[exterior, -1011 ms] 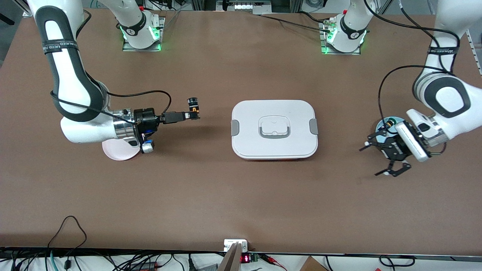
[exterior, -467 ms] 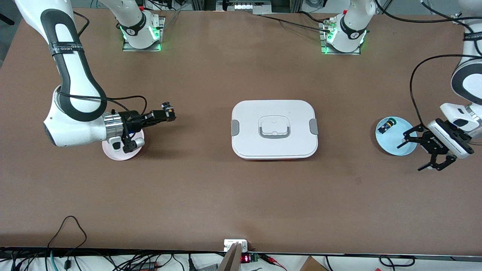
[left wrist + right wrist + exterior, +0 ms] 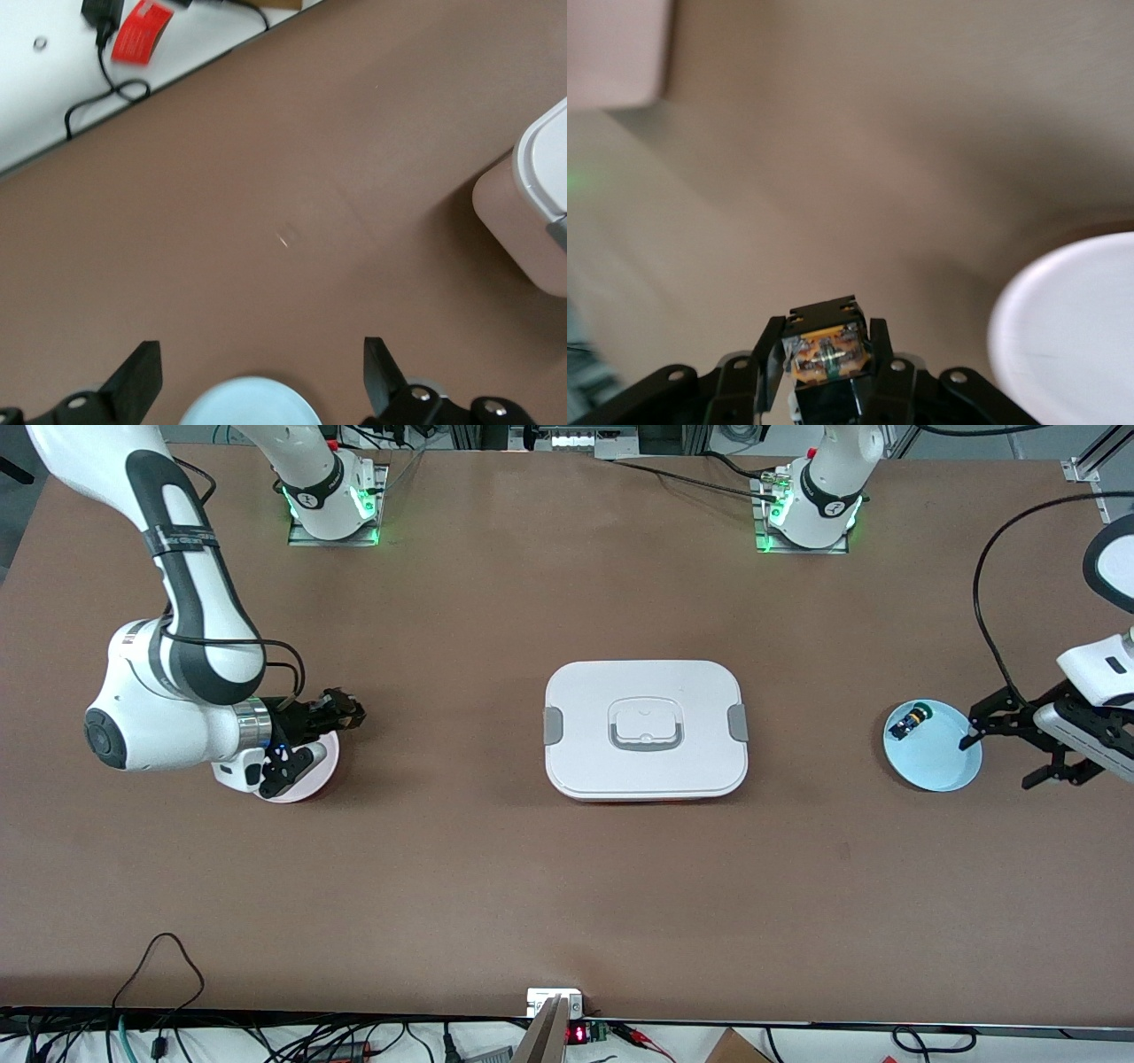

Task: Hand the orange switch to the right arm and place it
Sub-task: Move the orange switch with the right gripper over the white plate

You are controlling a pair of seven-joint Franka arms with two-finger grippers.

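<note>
Handover is done: the right gripper (image 3: 347, 715), clamped on the switch (image 3: 826, 347), hangs just beside the pink plate (image 3: 312, 783); placing remains, while the left gripper (image 3: 1019, 748) moves, spread wide, away from the blue plate (image 3: 939, 766).

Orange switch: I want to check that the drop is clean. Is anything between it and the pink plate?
Nothing visible is. The right gripper is shut on the orange switch, just off the pink plate at the edge toward the white box. The plate's visible part is bare, though the arm hides much of it.
</note>
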